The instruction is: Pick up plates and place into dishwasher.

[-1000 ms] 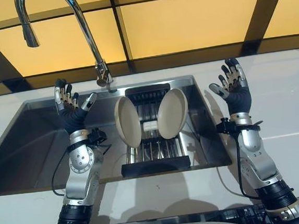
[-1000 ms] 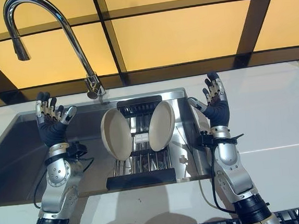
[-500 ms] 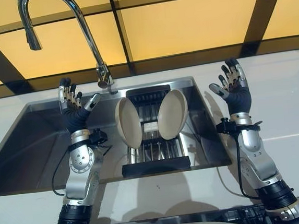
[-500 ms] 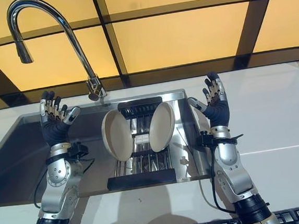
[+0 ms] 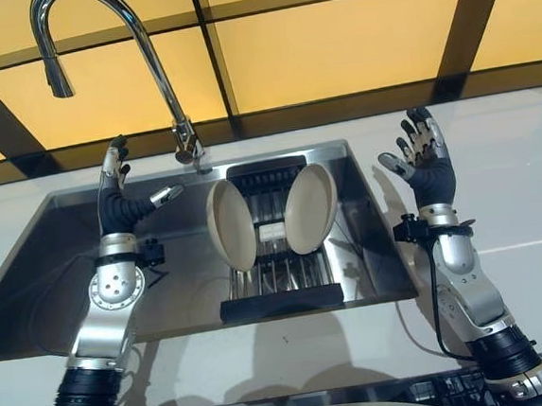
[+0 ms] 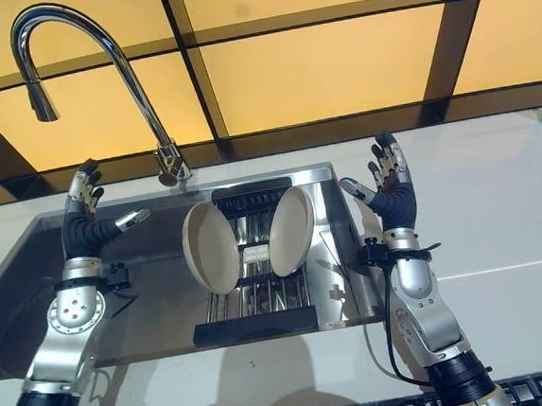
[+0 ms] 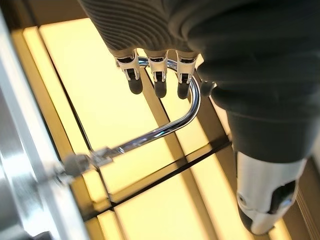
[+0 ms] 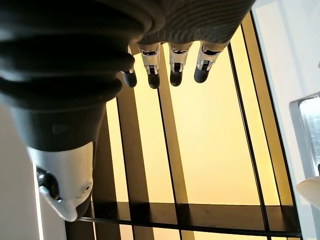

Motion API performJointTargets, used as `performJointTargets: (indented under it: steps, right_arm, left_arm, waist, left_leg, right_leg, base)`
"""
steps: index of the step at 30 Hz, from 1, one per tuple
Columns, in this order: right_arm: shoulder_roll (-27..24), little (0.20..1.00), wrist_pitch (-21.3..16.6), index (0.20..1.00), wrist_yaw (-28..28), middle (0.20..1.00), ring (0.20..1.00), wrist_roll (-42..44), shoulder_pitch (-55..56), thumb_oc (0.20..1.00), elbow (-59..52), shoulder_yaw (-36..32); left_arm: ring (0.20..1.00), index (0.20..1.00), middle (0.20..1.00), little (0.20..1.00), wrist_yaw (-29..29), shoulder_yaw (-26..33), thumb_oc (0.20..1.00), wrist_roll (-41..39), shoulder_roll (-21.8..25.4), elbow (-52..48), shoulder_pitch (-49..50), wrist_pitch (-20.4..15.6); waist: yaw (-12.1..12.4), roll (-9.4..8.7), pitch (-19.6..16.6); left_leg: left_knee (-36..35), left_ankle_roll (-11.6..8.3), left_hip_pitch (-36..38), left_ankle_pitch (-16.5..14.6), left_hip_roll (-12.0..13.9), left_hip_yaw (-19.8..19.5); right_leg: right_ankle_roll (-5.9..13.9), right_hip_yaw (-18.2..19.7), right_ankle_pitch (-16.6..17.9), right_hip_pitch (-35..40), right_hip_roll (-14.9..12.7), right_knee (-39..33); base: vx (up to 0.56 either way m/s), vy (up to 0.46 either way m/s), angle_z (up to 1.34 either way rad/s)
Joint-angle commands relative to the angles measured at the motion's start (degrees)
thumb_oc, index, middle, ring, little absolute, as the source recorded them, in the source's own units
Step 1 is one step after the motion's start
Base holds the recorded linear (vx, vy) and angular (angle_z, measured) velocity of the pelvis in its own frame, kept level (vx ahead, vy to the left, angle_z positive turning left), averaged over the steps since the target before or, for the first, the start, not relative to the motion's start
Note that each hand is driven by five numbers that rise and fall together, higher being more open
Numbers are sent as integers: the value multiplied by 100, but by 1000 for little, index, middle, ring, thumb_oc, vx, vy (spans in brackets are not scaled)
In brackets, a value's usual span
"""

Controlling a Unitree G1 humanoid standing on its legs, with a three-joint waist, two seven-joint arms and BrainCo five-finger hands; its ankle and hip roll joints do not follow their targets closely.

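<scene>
Two beige plates stand on edge in a dark rack inside the steel sink, leaning apart from each other. The left hand is raised over the sink, its fingers straight and spread, well apart from the plates on its thumb side. The right hand is raised above the white surface, fingers spread and empty, the plates off past its thumb. A curved faucet rises just beyond the left fingertips.

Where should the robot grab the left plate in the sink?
Probably by its top rim. The left plate stands on edge in the rack, leaning a bit, its upper edge free. The open left hand could come from the left, thumb on one face, fingers on the other.
</scene>
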Motion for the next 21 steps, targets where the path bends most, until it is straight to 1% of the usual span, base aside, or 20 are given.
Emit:
performJointTargets:
  steps: [1, 5, 9, 11, 15, 17, 21]
  right_arm:
    - [-121, 1000, -91, 1000, 126, 1000, 1000, 161, -183, 1000, -24, -157]
    - [-200, 1000, -65, 1000, 183, 1000, 1000, 205, -106, 1000, -61, -194]
    - [-314, 1000, -40, 1000, 255, 1000, 1000, 278, -1, 1000, -103, -252]
    - [-369, 1000, -36, 1000, 303, 1000, 1000, 332, 45, 1000, -91, -290]
    - [-437, 1000, 3, 1000, 354, 1000, 1000, 395, 101, 1000, -93, -315]
    - [-457, 1000, 23, 1000, 385, 1000, 1000, 406, 162, 1000, -103, -327]
    - [-573, 1000, 20, 1000, 398, 1000, 1000, 490, 205, 1000, -69, -311]
  left_arm:
    - [1000, 1000, 1000, 1000, 29, 336, 1000, 741, 849, 480, -501, -129]
    - [1000, 1000, 1000, 1000, 103, 350, 1000, 1268, 1162, 731, -456, -274]
    - [1000, 1000, 1000, 1000, 96, 297, 1000, 2069, 1404, 696, -288, -420]
    - [1000, 1000, 1000, 1000, 109, 250, 1000, 2470, 1522, 677, -183, -571]
    - [1000, 1000, 1000, 1000, 370, 173, 1000, 2887, 1707, 828, -127, -797]
    - [1000, 1000, 1000, 1000, 480, 128, 1000, 3269, 1837, 911, -109, -910]
    - [1000, 1000, 1000, 1000, 553, -83, 1000, 3741, 2087, 964, -65, -912]
  waist:
    - [-67, -394, -381]
    - [-93, -368, -377]
    - [-113, -345, -360]
    - [-115, -346, -350]
    - [-146, -345, -327]
    - [-183, -334, -308]
    - [-238, -308, -245]
  left_leg:
    - [-1, 93, -276, -223, -156, 25]
    - [-1, 95, -292, -217, -158, 60]
    - [-1, 103, -299, -217, -166, 82]
    - [-1, 106, -296, -218, -174, 88]
    - [-1, 111, -299, -225, -184, 108]
    - [-1, 114, -296, -231, -189, 131]
    - [-1, 127, -301, -236, -207, 167]
  right_leg:
    - [578, 232, -429, 182, -502, 38]
    - [588, 256, -419, 158, -510, 38]
    - [601, 292, -407, 140, -517, 38]
    - [611, 301, -400, 141, -523, 38]
    - [632, 333, -379, 123, -539, 38]
    - [645, 351, -362, 107, -549, 38]
    - [679, 391, -323, 71, -582, 38]
  base:
    - [23, 42, -1]
    - [28, 39, -4]
    - [47, 50, -5]
    - [59, 41, -1]
    - [61, 38, 0]
    - [67, 41, -2]
    - [50, 41, -1]
